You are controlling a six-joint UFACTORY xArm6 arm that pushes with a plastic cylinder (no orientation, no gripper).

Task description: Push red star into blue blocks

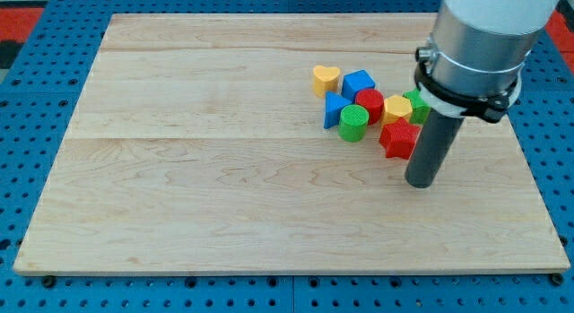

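The arm's grey housing [480, 39] is cut off at the frame's upper right and hides part of a green block [418, 105] behind it. There is no gripper; my tip [421, 183] rests on the desk [224, 196] just right of and below the red star [398, 138]. The star sits at the cluster's lower right, apart from the blue cube [358, 83] and blue triangle [334, 109]. Between them lie a red cylinder [369, 103], green cylinder [353, 122] and yellow block [397, 107]; a yellow heart [326, 79] lies upper left.

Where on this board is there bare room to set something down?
The board is bare across the view's left half and along the bottom edge. It is crowded upper right, where the yellow heart, blue blocks, red star and my tip cluster.
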